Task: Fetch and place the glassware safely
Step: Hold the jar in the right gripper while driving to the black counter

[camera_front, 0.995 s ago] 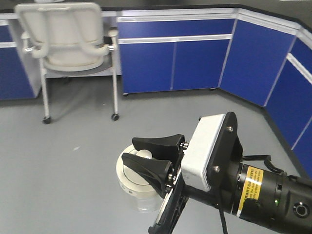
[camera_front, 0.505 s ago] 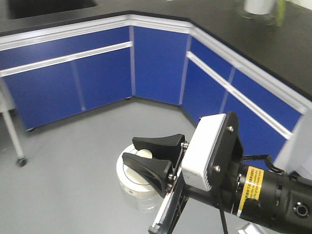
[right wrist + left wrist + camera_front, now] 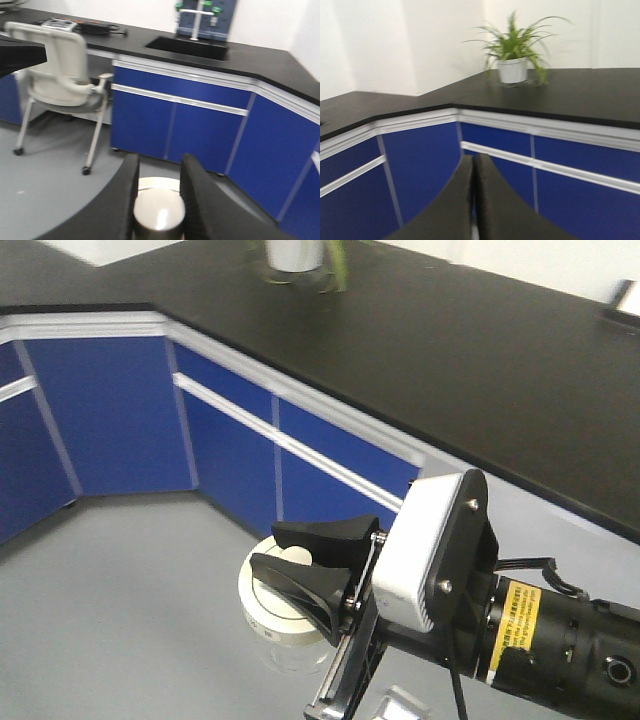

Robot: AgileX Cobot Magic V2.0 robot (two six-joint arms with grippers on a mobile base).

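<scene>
Right gripper (image 3: 268, 547) pinching knob (image 3: 159, 214) on jar (image 3: 265, 612) lid; jar hangs above floor (image 3: 120, 600). Glass likely light, stiff, slick, fragile. Lid could pull off, so body hold safer. Left gripper (image 3: 473, 172) pressed together, empty. Beyond: cabinets (image 3: 110, 410), counter (image 3: 450, 350), plant (image 3: 512, 45).

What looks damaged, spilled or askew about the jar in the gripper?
Nothing stands out. The right gripper is shut on the knob of the lid, which looks squarely seated on the glass jar. No crack or spill shows. Most of the glass is hidden under the lid.
</scene>
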